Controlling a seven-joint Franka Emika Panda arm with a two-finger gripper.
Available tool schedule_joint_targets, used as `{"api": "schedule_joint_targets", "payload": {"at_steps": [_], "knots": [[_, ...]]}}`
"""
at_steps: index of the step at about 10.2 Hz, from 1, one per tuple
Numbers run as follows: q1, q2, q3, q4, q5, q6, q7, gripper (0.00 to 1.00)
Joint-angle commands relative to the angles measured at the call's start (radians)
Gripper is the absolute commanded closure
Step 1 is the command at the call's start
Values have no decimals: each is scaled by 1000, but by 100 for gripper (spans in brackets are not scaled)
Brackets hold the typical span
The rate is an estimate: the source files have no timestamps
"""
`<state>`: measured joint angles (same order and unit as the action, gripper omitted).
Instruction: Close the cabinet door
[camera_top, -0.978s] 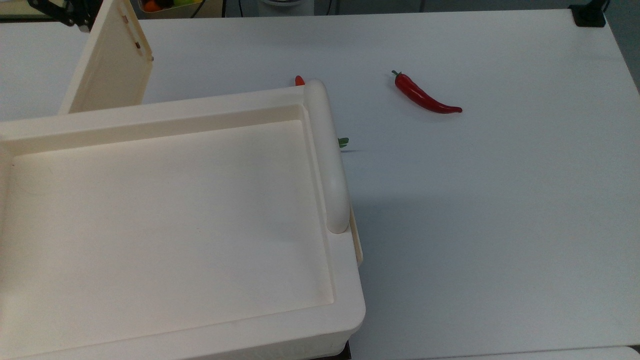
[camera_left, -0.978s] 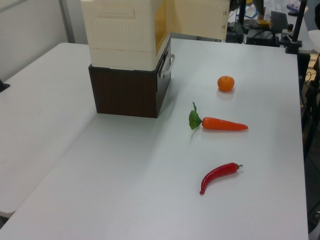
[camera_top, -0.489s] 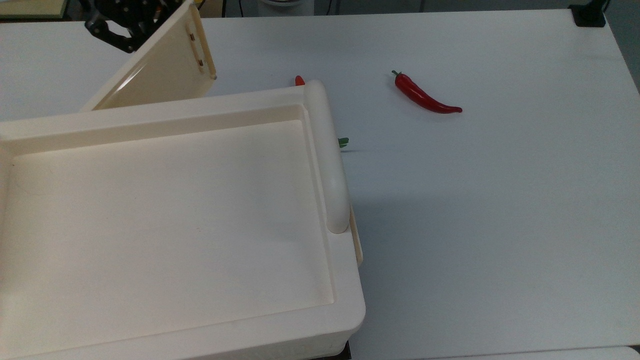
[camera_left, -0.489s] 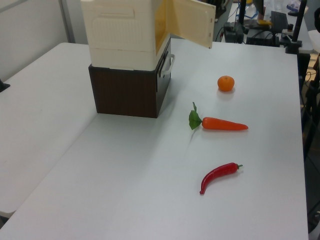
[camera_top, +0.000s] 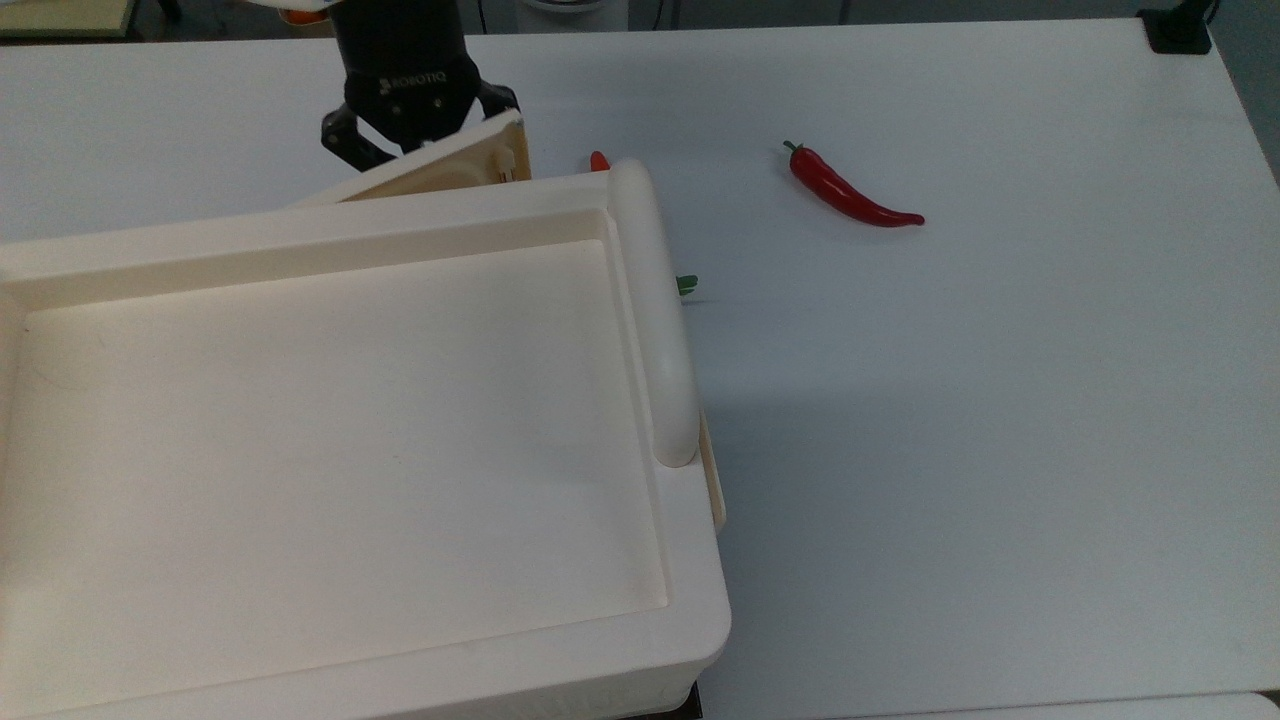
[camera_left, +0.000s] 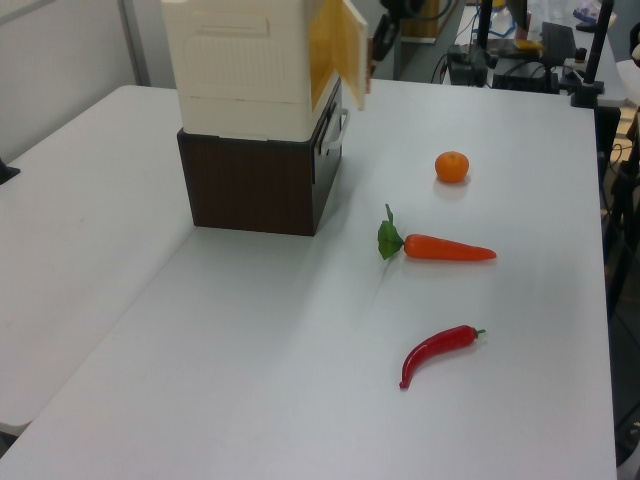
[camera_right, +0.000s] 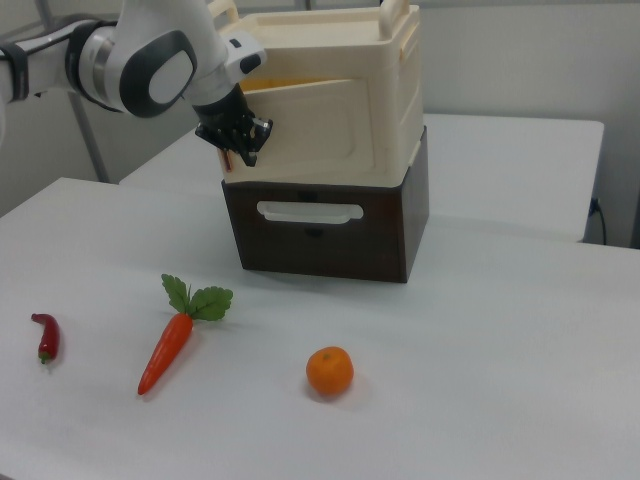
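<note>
Cream plastic makes up the cabinet (camera_right: 340, 95), which sits on a dark brown drawer unit (camera_right: 330, 230) on the white worktop (camera_top: 950, 420). The cabinet door (camera_right: 310, 125) stands ajar at a shallow angle, its free edge swung out from the front face; in the top view it shows as a narrow sliver (camera_top: 440, 165) just beyond the cabinet's rim.

The gripper (camera_right: 238, 130) is pressed against the outer face of the door near its free edge. Whether its fingers are spread or closed cannot be told; nothing appears to be clasped, and the contact looks like a push, not a grasp.

Judgement: the door is a thin, stiff, light panel on hinges and should swing with little force. Its smooth surface may let the contact slide, so pushing is best applied flat on the outer face close to the free edge, well away from the hinge side. Closure looks nearly complete; a short gap is left.

A carrot (camera_right: 180, 330), an orange (camera_right: 330, 371) and a red chilli (camera_right: 45, 336) lie on the worktop, well apart from the cabinet.
</note>
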<state>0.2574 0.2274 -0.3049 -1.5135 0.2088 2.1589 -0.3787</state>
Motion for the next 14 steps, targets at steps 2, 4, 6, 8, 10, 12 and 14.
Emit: {"api": "schedule_joint_targets", "payload": {"at_steps": [2, 4, 6, 8, 10, 12, 14], "knots": [[45, 79, -8, 3, -3, 229, 323, 100], [46, 116, -8, 32, -5, 286, 380, 100], [46, 127, -6, 44, -2, 302, 406, 100], [48, 136, -8, 47, -5, 372, 464, 100], [45, 145, -8, 47, -9, 394, 465, 100], [37, 107, -8, 23, -26, 316, 461, 100], [11, 75, -3, 24, -43, 47, 442, 100]]}}
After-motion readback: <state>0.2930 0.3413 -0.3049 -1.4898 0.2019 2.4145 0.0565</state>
